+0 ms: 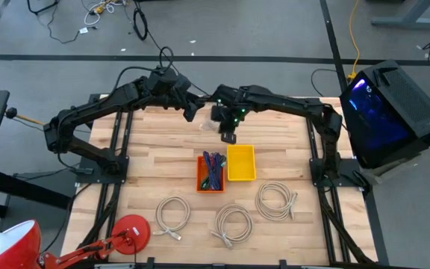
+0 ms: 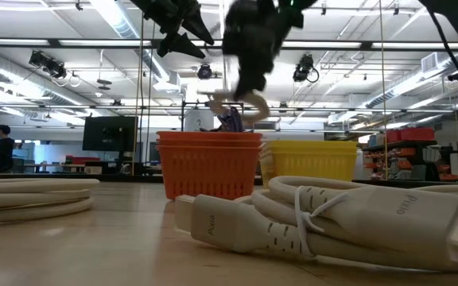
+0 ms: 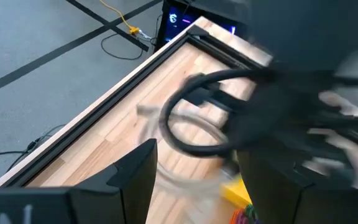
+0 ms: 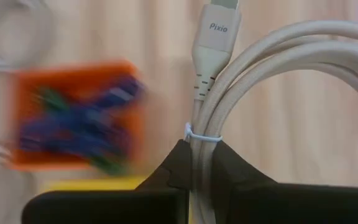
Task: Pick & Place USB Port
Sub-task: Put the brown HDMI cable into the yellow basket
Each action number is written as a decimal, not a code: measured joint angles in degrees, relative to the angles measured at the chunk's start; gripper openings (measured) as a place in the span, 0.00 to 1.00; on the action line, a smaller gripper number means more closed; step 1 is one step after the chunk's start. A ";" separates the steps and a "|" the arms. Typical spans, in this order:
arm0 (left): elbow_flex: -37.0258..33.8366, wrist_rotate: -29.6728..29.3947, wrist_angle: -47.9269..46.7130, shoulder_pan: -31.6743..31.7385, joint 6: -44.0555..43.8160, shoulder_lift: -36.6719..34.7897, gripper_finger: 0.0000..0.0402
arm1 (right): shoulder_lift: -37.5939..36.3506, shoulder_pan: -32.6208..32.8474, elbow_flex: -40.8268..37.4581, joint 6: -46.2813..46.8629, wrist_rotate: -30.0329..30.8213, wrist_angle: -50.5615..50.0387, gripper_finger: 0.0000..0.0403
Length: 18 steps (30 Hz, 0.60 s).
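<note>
Right hand (image 4: pixel 202 163) is clamped on 1 coiled white cable (image 4: pixel 278 81) above the bins; 3 coils (image 1: pixel 234 221) remain on the counter (image 1: pixel 163 149), yellow bin (image 1: pixel 241 163) empty.

Left hand (image 1: pixel 191 112) hovers nearby, fingers apart, holding nothing.

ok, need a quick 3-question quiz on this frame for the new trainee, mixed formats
1. True or false: the right end effector is shut on a coiled white USB cable.
2. How many coiled white cables still lie on the light wooden slatted table? A) one B) three C) five
3. Fill in: the orange plastic mesh basket holds blue and purple cables; the yellow plastic basket beside it looks ____.

The left end effector waits above the table's far edge.

Key: 1 true; 2 B; 3 empty
</note>
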 joint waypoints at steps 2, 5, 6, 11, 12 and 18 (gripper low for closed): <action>0.00 -0.01 -0.59 0.00 0.46 0.00 0.56 | -1.27 2.41 0.96 1.27 -2.22 0.73 0.06; 0.00 -0.08 -1.41 0.57 0.71 0.00 0.56 | -3.95 5.50 1.07 3.32 -4.68 2.17 0.06; 0.00 -0.09 -2.03 0.90 0.73 0.00 0.56 | -4.84 6.39 1.07 3.84 -4.56 2.19 0.06; 0.00 -0.24 -3.55 2.20 1.38 0.00 0.56 | -9.26 8.25 -1.71 7.43 -0.93 3.98 0.06; 0.00 -0.24 -3.56 2.31 1.38 0.00 0.56 | -10.65 8.28 -4.08 8.78 -2.01 6.28 0.06; 0.00 1.07 -3.53 2.29 1.41 0.00 0.56 | -20.18 9.31 -25.51 21.50 -4.88 26.28 0.06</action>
